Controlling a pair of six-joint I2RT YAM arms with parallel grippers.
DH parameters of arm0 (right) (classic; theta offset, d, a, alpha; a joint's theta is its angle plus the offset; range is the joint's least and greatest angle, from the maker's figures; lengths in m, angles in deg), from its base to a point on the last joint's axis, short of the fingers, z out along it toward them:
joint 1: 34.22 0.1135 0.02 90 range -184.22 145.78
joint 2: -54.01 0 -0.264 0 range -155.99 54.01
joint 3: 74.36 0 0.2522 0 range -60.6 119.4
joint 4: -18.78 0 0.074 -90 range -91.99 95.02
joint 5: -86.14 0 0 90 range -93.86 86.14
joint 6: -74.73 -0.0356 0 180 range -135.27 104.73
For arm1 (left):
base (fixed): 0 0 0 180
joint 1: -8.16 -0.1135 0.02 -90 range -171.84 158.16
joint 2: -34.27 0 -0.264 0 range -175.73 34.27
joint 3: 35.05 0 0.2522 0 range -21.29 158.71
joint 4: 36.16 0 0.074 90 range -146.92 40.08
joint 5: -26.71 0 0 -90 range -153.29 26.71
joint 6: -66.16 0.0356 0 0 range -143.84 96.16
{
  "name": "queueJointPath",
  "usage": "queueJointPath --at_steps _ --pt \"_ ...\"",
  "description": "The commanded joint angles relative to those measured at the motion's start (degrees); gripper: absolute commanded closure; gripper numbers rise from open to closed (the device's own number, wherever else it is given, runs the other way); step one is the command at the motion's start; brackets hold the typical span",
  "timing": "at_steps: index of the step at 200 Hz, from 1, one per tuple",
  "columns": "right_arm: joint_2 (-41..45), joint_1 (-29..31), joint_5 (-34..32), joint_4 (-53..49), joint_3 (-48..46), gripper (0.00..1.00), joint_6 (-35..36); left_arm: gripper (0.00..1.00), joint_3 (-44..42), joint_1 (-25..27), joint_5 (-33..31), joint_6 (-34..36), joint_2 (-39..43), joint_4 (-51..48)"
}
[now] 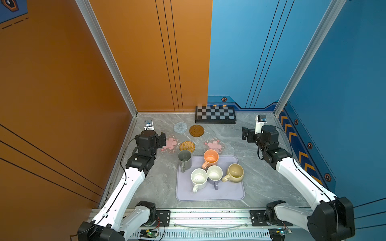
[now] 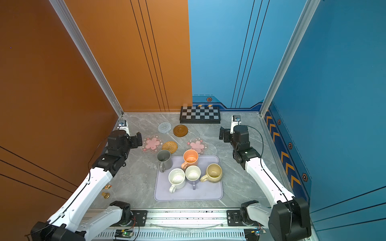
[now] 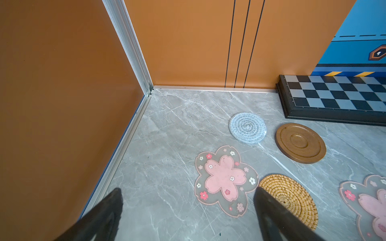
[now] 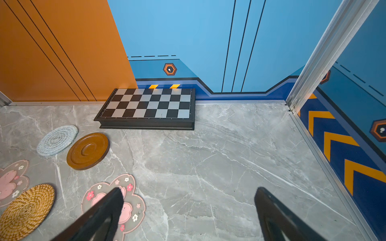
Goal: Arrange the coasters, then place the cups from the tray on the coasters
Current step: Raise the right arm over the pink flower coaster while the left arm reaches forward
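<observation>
No words, brands or numbers can be read; only graphic marks on the walls.
In both top views an orange-rimmed hexagon badge (image 1: 224,99) sits on the blue back wall at the middle of the frame, just above two short yellow-and-black dashes (image 1: 219,105). The small white mark at its centre is too small to make out as a character. Three more side badges (image 1: 310,145) and a column of orange chevrons (image 1: 303,155) run down the dark-blue band on the wall at the right of the frame. A corner badge (image 1: 10,4) shows partly in the upper left corner. Fine marks along the checkerboard (image 1: 215,114) border are too small to read.
</observation>
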Motion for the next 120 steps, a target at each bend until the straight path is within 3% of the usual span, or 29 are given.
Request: queueJointPath --at_steps 1,59,120 --pt "-2.4 3.6 -5.5 -8.9 4.4 0.00 -0.4 0.02 3.6 -0.4 0.0 -1.4 -0.4 -3.0" --pt "-14.1 6.7 -4.4 -21.6 19.9 0.00 1.6 0.02 10.5 -0.1 -1.4 -3.1 -7.6 -5.7" --pt "-29.8 8.4 5.0 -35.0 35.4 0.03 2.2 0.02 15.2 0.3 -2.6 -7.0 -11.5 -9.2"
